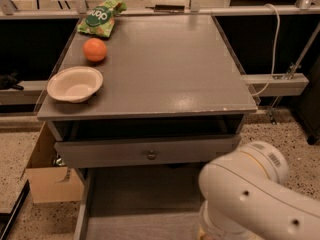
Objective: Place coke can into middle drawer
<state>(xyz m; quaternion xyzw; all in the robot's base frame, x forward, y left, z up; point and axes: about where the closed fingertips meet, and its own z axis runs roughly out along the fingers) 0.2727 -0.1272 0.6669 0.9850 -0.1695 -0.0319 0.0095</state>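
The middle drawer [142,201] is pulled out at the bottom of the camera view, showing a flat grey floor and a low left wall. My white arm [250,199] reaches over its right part from the lower right corner. The gripper is below the arm's bulky white links and out of the frame at the bottom edge. The coke can is hidden.
Above the open drawer is a grey drawer front with a round knob [148,154]. On the cabinet top [165,64] lie a white bowl [75,84], an orange fruit [94,49] and a green chip bag [101,16]. A cardboard box [47,179] stands on the floor at left.
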